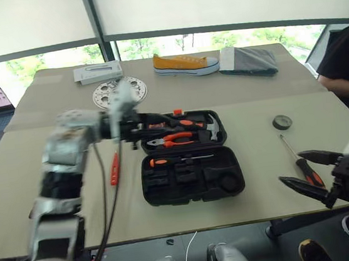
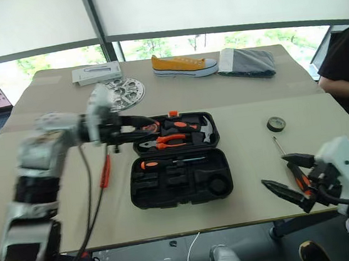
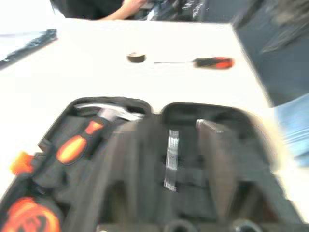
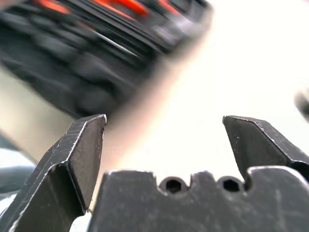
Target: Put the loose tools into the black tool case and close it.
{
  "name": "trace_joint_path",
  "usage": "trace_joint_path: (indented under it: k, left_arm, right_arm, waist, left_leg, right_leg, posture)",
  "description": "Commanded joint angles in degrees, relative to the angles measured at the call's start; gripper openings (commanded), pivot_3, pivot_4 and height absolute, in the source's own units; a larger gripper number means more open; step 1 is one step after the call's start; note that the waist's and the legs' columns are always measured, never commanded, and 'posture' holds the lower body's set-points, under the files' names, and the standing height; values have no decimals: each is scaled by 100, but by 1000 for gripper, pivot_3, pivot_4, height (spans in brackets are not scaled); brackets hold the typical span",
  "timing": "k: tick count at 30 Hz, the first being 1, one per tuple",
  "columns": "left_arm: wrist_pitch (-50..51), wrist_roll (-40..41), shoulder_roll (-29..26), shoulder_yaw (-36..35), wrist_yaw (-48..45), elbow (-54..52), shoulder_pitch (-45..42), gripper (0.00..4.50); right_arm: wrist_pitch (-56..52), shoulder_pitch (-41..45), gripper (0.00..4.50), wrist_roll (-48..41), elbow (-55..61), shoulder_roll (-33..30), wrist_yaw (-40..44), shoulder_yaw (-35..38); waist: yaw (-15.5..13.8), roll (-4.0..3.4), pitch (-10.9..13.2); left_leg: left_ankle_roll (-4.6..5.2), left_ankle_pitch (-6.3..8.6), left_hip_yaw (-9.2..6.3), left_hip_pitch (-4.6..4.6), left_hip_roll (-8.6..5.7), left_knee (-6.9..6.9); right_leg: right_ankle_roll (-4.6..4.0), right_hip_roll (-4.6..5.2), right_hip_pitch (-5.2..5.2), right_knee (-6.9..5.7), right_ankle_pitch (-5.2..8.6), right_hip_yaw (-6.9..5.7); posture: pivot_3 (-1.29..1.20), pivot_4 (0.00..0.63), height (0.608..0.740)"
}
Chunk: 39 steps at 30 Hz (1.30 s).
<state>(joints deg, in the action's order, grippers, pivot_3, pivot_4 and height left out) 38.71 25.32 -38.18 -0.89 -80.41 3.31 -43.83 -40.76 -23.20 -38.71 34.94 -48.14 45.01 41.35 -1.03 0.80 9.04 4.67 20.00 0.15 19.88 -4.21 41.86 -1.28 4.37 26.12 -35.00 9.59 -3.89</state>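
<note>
Big beige table (image 1: pixel 233 92), with the black clamshell tool case (image 1: pixel 191 178) lying open flat near its front edge, orange latch (image 1: pixel 177 112) on the far rim. Far half holds the orange-handled pliers (image 1: pixel 170 140) and hammer (image 1: pixel 207 127) in their moulded slots. Near half has one long orange-and-black screwdriver (image 1: pixel 181 159) seated along its top slot; the other recesses look empty.

Left arm reaches across from the case's left side. Left gripper (image 2: pixel 141 128) sits over the far half's left end, fingers parted partway with nothing between them that I can see. My read: it's hovering empty.

Right gripper (image 1: pixel 306 170) hangs over the front right corner of the table, jaws spread wide, empty. The right wrist view confirms the gap, bare table between the fingers. It's lined up just above the second long orange-and-black screwdriver (image 1: pixel 302 164), which lies loose there, handle toward me. That looks like the next pick.

Still outside the case: small orange tester screwdriver (image 1: pixel 114 169) on the table just left of the case, under the left forearm; small dark tape roll (image 1: pixel 281 121) well right of the case, beyond the loose screwdriver's tip. Can't spot the utility knife for certain.

Judgement: early-middle. One driver stowed, at least three items left, lid not yet closed.
</note>
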Motion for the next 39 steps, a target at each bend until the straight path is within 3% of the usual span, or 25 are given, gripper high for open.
trace_joint_path:
  k: [1,3,6,12,13,18,21,29,34,37,39]
  left_arm:
    - [628,833,-327,-216,-309,-767,349,3724]
    - [600,955,-578,-213,-456,-1050,707,4417]
    - [323,902,-910,-84,-579,-1415,1180,4417]
    - [-79,900,-989,-447,-71,-1752,1681,4417]
    - [-102,932,-999,-572,58,-1814,1771,4417]
    - [247,1259,-1014,-895,657,-2229,2013,4417]
    - [380,1427,-1046,-784,700,-2265,1895,4500]
    - [117,1347,-1397,-504,169,-1989,1862,4500]
    - [53,1355,-1758,-620,-53,-1932,2148,4500]
    - [-226,1207,-1958,-676,-179,-1876,2410,4500]
    - [-331,1171,-1964,-630,-140,-1823,2408,4500]
  right_arm:
    - [-42,45,4500,198,-528,9,-181,329]
    - [23,63,4500,356,-890,46,-237,266]
    - [57,314,4500,548,-1363,40,-372,-26]
    - [286,1115,4500,1224,-2356,101,-727,-1082]
    - [269,1254,4500,1274,-2471,182,-836,-1198]
    - [292,1540,4500,1468,-2700,376,-920,-1616]
    - [261,1627,3789,1461,-2739,356,-775,-1745]
    - [574,1906,1065,1558,-3137,588,-979,-1615]
    - [995,2358,1043,1299,-2732,233,-362,-1549]
    - [1310,2704,1043,1245,-2168,-345,630,-2043]
    - [1428,3181,1043,1298,-2039,-593,1165,-2617]
  waist:
    - [6,-1,2]
    - [-5,-1,6]
    - [7,-10,10]
    - [30,-17,9]
    - [30,-18,9]
    - [-1,-20,8]
    - [2,-20,8]
    - [38,-20,8]
    - [73,-36,17]
    - [116,-97,52]
    - [117,-88,56]
  left_leg:
    - [-4,0,1,-3,-1,0]
    - [-25,-6,0,-20,-6,1]
    - [-79,15,-1,-98,3,-18]
    - [-79,11,-1,-102,8,-32]
    - [-73,8,-1,-100,8,-34]
    - [-39,-11,-2,-94,7,-54]
    - [-40,-11,-4,-94,4,-55]
    - [-56,-7,-4,-105,3,-62]
    - [-60,-9,-1,-109,3,-75]
    - [-57,-11,16,-109,3,-83]
    - [-57,-19,16,-110,6,-96]
  right_leg:
    - [1,1,-8,5,0,2]
    - [4,5,-32,6,2,7]
    - [44,5,-107,8,45,28]
    - [47,3,-95,-4,52,37]
    - [5,4,-92,-4,28,37]
    - [-6,3,-79,-1,26,36]
    - [-6,3,-81,4,25,36]
    - [-6,-2,-88,4,27,37]
    - [-7,-2,-85,5,28,42]
    - [-7,-3,-73,2,28,56]
    - [-12,-7,-68,3,33,56]
  posture:
    - [0,150,740]
    - [0,150,740]
    - [0,150,740]
    - [0,150,740]
    - [0,150,740]
    - [0,150,740]
    - [0,150,740]
    - [0,150,740]
    - [0,150,740]
    - [0,150,740]
    - [0,150,740]
